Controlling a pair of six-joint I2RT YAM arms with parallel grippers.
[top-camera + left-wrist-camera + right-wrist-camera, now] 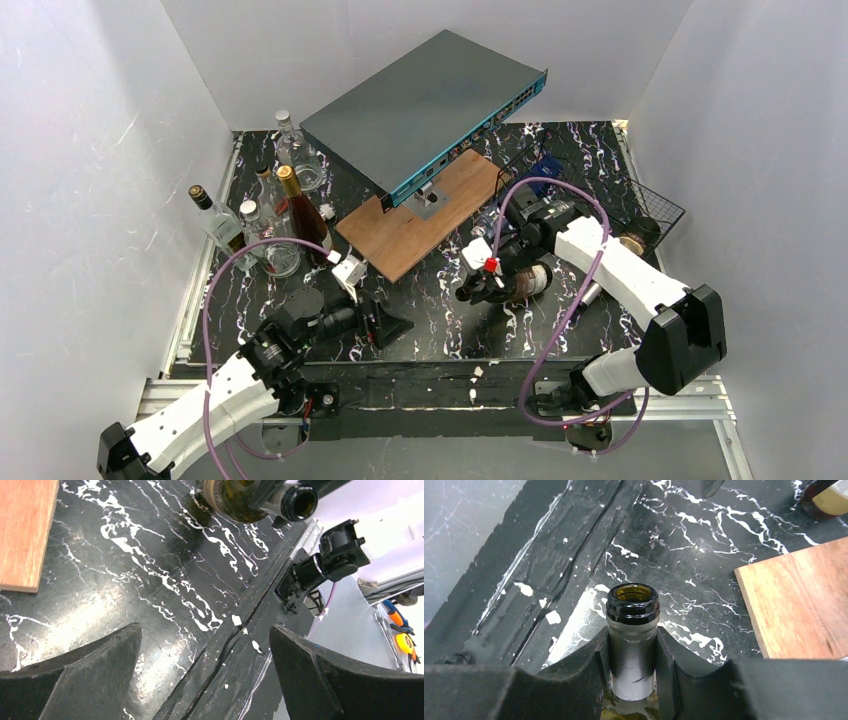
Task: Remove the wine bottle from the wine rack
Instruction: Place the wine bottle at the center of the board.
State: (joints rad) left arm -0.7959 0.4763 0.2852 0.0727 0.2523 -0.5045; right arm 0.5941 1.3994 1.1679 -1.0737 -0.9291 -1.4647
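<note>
The right gripper [632,641] is clamped on the neck of the wine bottle [527,281], just below its open mouth, with 1 finger on each side of the glass. The bottle is on its side over the black marbled table [440,325], between the wooden board [420,215] and the wine rack [662,205]. It looks clear of the wire frame, though the arm hides the gap. The step in hand seems to be carrying it away. The next move probably calls for standing the bottle upright on bare table, then letting go. The left gripper [204,630] hangs spread wide and empty near the table's front edge.
</note>
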